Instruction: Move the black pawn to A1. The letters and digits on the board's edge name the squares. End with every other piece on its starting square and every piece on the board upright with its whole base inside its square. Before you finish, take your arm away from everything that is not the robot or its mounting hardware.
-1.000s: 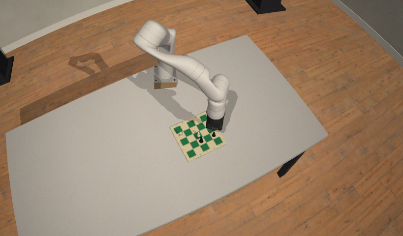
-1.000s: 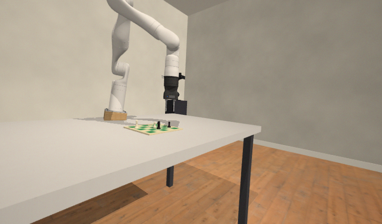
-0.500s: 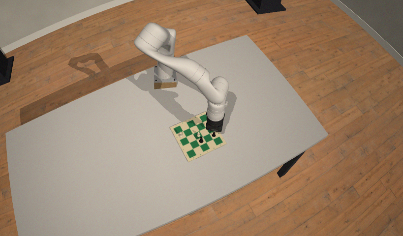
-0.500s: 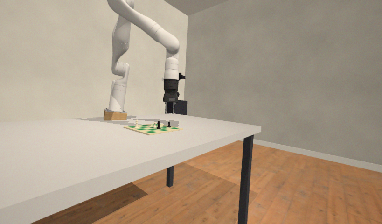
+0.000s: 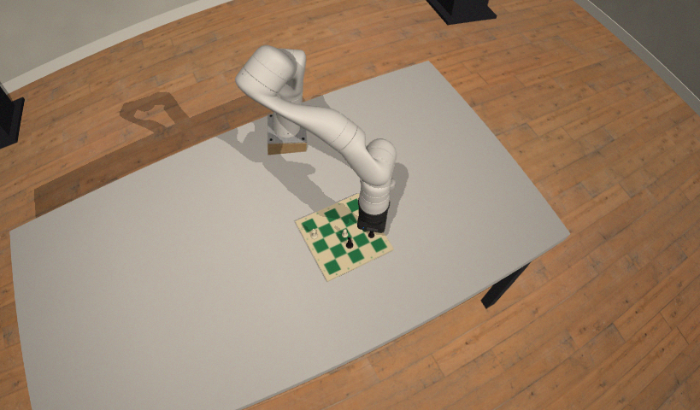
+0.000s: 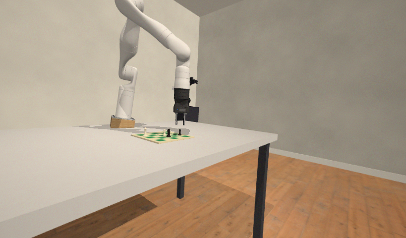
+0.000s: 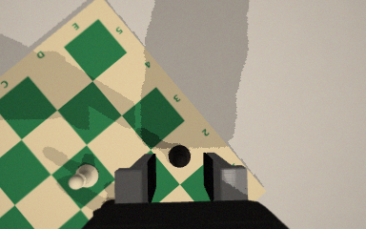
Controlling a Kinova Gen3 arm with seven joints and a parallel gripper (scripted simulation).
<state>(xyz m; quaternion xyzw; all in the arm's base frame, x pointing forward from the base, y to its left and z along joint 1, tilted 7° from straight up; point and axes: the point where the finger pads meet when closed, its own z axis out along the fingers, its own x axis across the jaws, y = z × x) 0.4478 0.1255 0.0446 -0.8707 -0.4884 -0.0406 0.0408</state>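
Note:
The green-and-cream chessboard (image 5: 341,237) lies on the grey table. The black pawn (image 7: 179,156) stands upright on a cream square at the board's edge, beside the digit 2. It also shows in the top view (image 5: 371,234) and the exterior view (image 6: 179,132). My gripper (image 7: 179,170) (image 6: 180,122) is open and empty. It points straight down and hangs a little above the pawn, with the pawn centred between the two fingers in the wrist view.
A taller black piece (image 5: 349,243) stands two squares inward from the pawn. A white pawn (image 7: 82,177) stands close by on the board, and another white piece (image 5: 314,234) stands near the far edge. The arm's base (image 5: 287,144) is behind the board.

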